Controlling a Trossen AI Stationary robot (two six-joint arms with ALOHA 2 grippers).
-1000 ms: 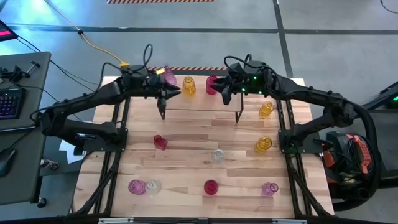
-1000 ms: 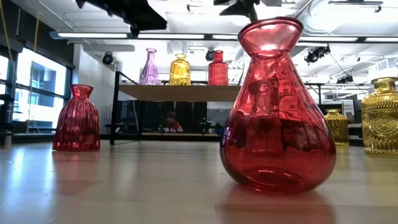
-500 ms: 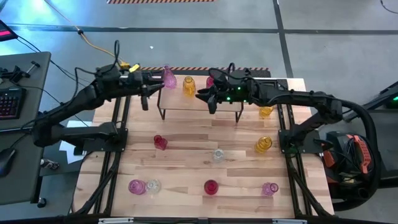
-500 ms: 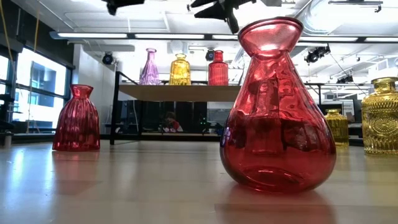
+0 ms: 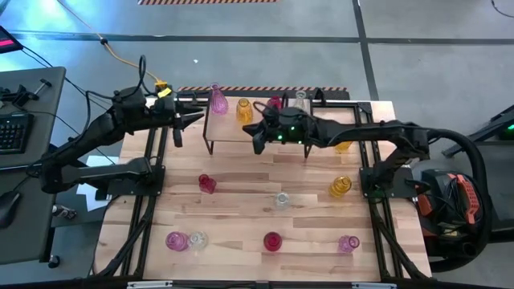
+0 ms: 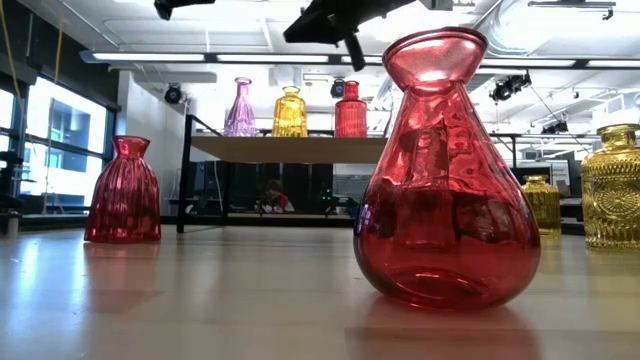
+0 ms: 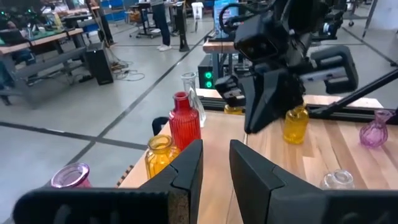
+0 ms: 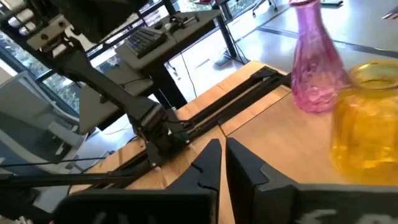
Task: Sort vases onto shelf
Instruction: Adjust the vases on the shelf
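Observation:
The shelf (image 5: 257, 128) stands at the table's far middle and carries a pink vase (image 5: 218, 100), a yellow vase (image 5: 244, 110), a red vase (image 5: 275, 103) and a clear vase (image 5: 300, 99). My right gripper (image 5: 257, 141) hovers shut over the shelf's near edge, holding nothing; in its wrist view the pink vase (image 8: 314, 68) and the yellow vase (image 8: 367, 124) stand beyond its fingers. My left gripper (image 5: 177, 133) hangs left of the shelf, a little open, with nothing between its fingers (image 7: 186, 171). Other vases stand on the tabletop.
On the tabletop stand a red vase (image 5: 207, 184), a clear one (image 5: 281, 200), two yellow ones (image 5: 340, 187) (image 5: 344, 144) and, along the near edge, pink (image 5: 177, 240), clear (image 5: 197, 239), red (image 5: 272, 241) and pink (image 5: 348, 243). Black frame rails (image 5: 152, 193) run along both sides.
My left gripper has drawn back from the shelf toward the table's left edge and risen a little. My right gripper has gone from beside the red vase toward the left and near side, sunk over the shelf's near edge, and shut with nothing in it.

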